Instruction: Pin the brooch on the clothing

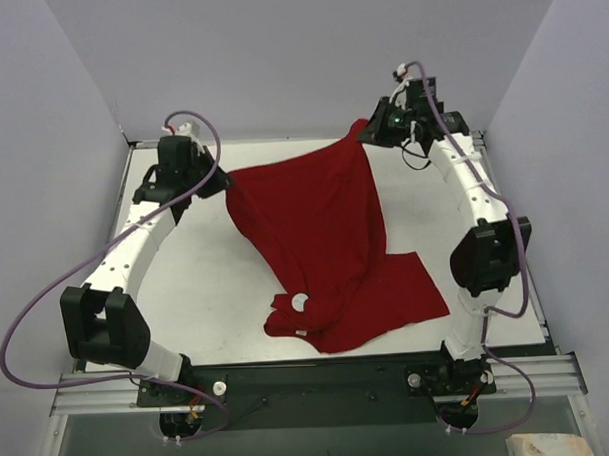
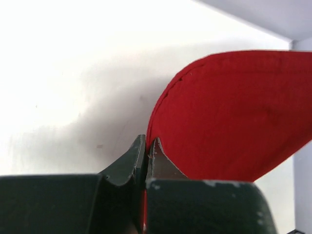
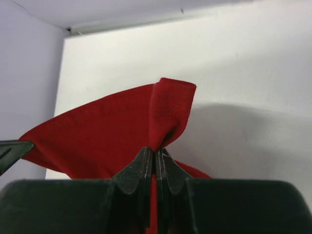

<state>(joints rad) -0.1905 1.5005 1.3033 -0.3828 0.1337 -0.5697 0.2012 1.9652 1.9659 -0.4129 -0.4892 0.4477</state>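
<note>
The clothing (image 1: 320,232), a red T-shirt, hangs stretched between my two grippers over the far half of the table. Its collar end lies crumpled near the front, with a small white label (image 1: 300,301) showing. My left gripper (image 1: 223,181) is shut on the shirt's hem at the far left. In the left wrist view, red fabric (image 2: 234,112) fans out from the left gripper's pinched fingertips (image 2: 147,141). At the far right, my right gripper (image 1: 367,134) is shut on a bunched corner of the shirt (image 3: 168,107), which rises above its fingertips (image 3: 155,151). The brooch is in view on the crumpled end.
The white table (image 1: 186,282) is boxed in by pale walls on the left, back and right. A metal rail (image 1: 320,383) with both arm bases runs along the near edge. The right arm's elbow (image 1: 491,257) stands beside the shirt's spread lower part.
</note>
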